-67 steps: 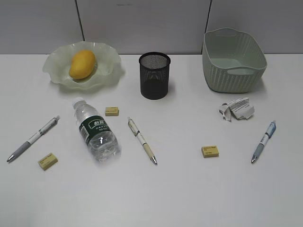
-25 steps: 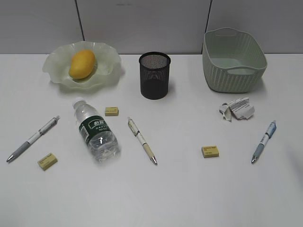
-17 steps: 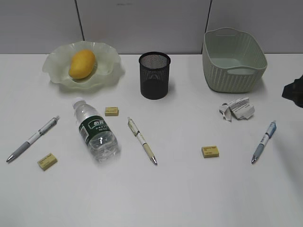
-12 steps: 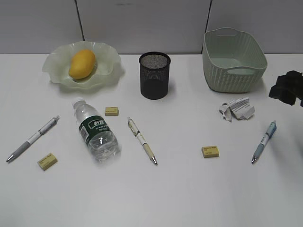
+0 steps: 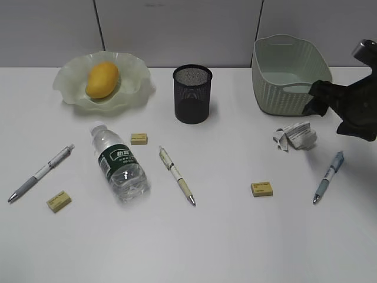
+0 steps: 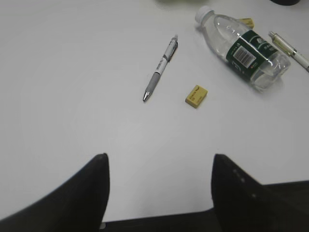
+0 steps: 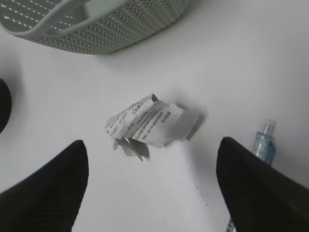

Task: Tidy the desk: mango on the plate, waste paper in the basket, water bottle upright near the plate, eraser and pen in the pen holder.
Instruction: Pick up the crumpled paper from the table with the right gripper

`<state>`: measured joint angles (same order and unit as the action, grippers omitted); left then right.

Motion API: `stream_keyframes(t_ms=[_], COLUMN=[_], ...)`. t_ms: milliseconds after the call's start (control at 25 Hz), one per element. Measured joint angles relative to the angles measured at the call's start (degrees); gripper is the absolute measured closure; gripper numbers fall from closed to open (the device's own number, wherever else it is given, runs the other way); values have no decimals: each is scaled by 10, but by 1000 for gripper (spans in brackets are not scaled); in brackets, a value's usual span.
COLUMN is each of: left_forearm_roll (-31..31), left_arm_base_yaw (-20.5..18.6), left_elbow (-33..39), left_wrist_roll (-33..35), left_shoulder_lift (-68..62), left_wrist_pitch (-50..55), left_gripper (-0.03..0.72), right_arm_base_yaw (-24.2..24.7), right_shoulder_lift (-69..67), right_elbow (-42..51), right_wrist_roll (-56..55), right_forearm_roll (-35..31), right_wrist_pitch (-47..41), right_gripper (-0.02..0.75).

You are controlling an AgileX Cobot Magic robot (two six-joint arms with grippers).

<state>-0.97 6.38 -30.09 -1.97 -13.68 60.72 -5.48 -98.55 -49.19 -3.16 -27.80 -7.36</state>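
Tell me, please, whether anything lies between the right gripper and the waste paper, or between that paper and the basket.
Nothing visible does. The right gripper hangs open above the waste paper with the blue pen off to one side, and the strip of desk between the paper and the basket holds nothing.

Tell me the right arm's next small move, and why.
Probably lower the right tool straight onto the waste paper. Its jaws stand open on either side of the wad, which lies loose on the desk just in front of the basket.
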Motion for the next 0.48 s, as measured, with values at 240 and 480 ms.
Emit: stream_keyframes(t_ms=[240, 480], left_forearm_roll=[0, 0], left_arm_base_yaw=[0, 0], left_elbow=[0, 0], left_wrist_roll=[0, 0], left_shoulder_lift=[0, 0], left_wrist_pitch=[0, 0], left_gripper=[190, 190], right_arm_base_yaw=[-26, -34], right_shoulder_lift=[-56, -105], right_elbow=[-43, -60], right_wrist_roll=[-5, -29], right_forearm_roll=[-12, -13], right_wrist_pitch=[-5, -7], right_gripper=[90, 95])
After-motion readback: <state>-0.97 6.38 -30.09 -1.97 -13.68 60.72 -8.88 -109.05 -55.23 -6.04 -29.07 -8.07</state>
